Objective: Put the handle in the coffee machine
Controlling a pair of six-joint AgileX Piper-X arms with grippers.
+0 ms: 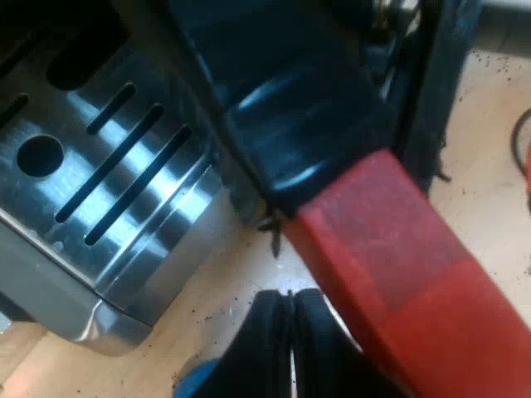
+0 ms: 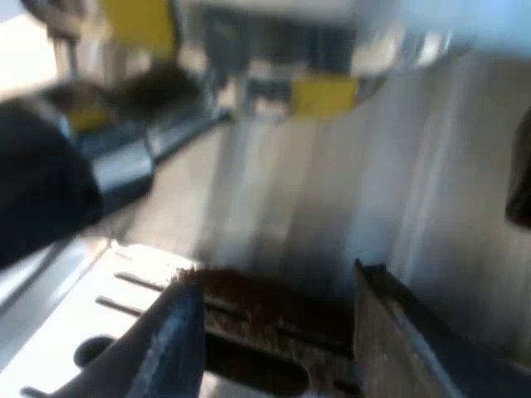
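Observation:
The holder's dark handle (image 1: 290,108) runs close past my left gripper and ends in its red tip (image 1: 398,274). My left gripper (image 1: 288,298) is shut, its fingertips pressed together with nothing between them, right beside the red end and just above the wooden table. The machine's slotted metal drip tray (image 1: 108,166) lies next to the handle. My right gripper (image 2: 278,278) is open over the drip tray (image 2: 99,307), facing the machine's steel front (image 2: 332,182). A dark handle with a metal collar (image 2: 124,174) reaches toward the machine's underside beside it.
Coffee grounds are scattered on the wooden table (image 1: 224,282) and lie dark on the tray between my right fingers (image 2: 265,298). A bit of something blue (image 1: 195,381) shows by my left fingers. Yellow labels (image 2: 323,93) sit up on the machine's front.

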